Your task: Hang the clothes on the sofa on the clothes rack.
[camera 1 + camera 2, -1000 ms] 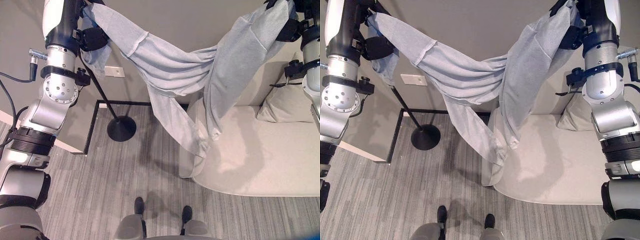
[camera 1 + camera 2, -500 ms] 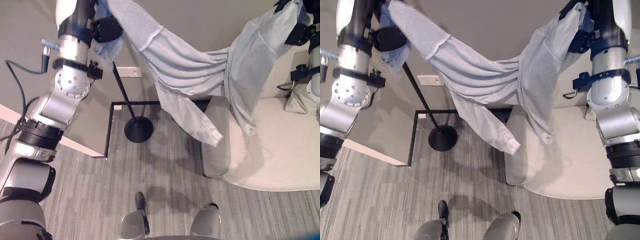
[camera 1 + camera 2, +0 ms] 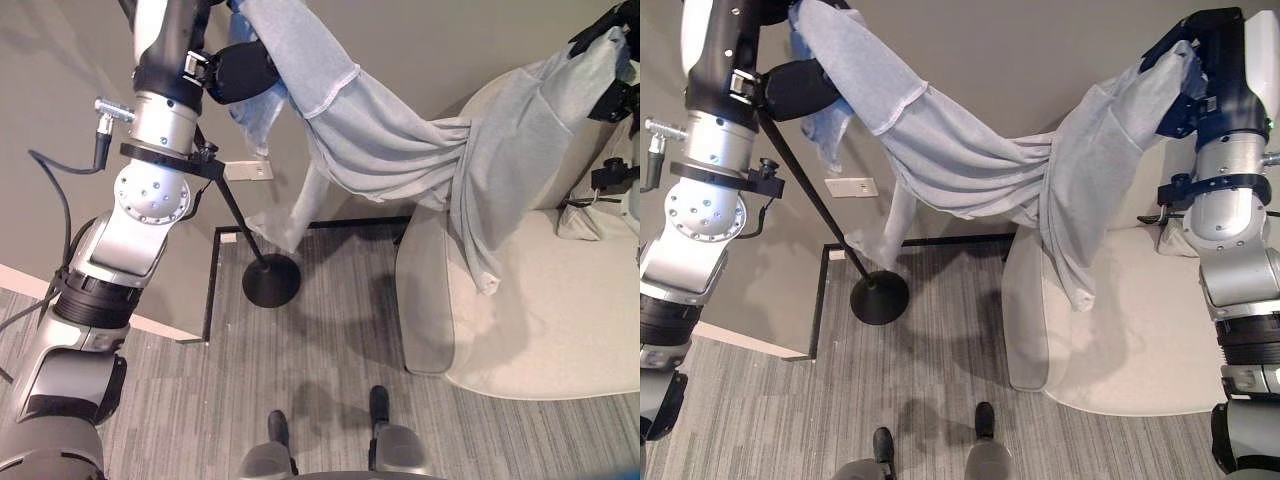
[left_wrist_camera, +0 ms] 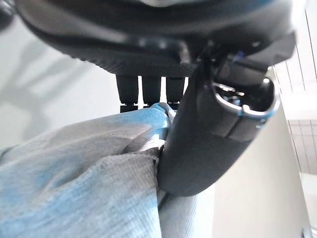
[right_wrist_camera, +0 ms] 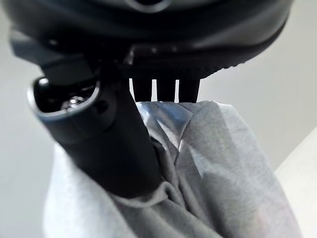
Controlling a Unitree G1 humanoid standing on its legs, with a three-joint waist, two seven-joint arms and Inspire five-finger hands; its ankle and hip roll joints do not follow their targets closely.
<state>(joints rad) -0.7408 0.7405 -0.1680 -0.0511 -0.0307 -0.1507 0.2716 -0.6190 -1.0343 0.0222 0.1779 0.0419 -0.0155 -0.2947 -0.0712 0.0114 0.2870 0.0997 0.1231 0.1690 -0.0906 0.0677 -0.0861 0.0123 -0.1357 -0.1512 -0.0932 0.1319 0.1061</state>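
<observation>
shirt (image 3: 970, 165): soft grey knit, sagging between both hands
left hand (image 4: 208, 124): pinching shirt
right hand (image 5: 114, 144): pinching shirt
rack (image 3: 810, 195): thin black pole, round base
sofa (image 3: 550, 310): beige, rounded

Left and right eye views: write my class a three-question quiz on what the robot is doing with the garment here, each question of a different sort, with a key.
1. True or false: the grey garment lies flat on the sofa.
2. Which hands grip it? A) left hand only B) right hand only C) both
3. Fill in: the clothes rack's round black base stands on the ____.

Key: 1 false, it hangs stretched between the raised hands; 2 C; 3 carpet.
</observation>
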